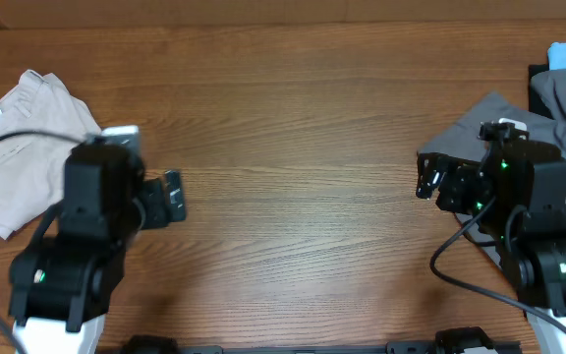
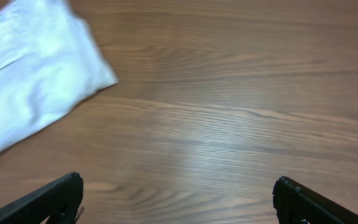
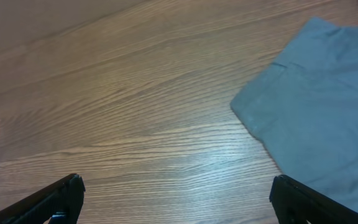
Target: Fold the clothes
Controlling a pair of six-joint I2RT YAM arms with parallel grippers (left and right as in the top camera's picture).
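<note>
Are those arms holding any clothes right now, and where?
Nothing is held; the left end effector and right end effector are both open and empty.

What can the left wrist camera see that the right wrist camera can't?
Left wrist only: the cream shorts, upper left. Right wrist only: a grey garment, at the right. Both: the wooden table, and an open gripper at the bottom, the left gripper in one, the right gripper in the other.

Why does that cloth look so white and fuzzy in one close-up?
Left wrist view: the shorts are overexposed and soft, with glare on the table; overhead view: the same shorts look beige and evenly lit; right wrist view: the grey garment is sharper.
</note>
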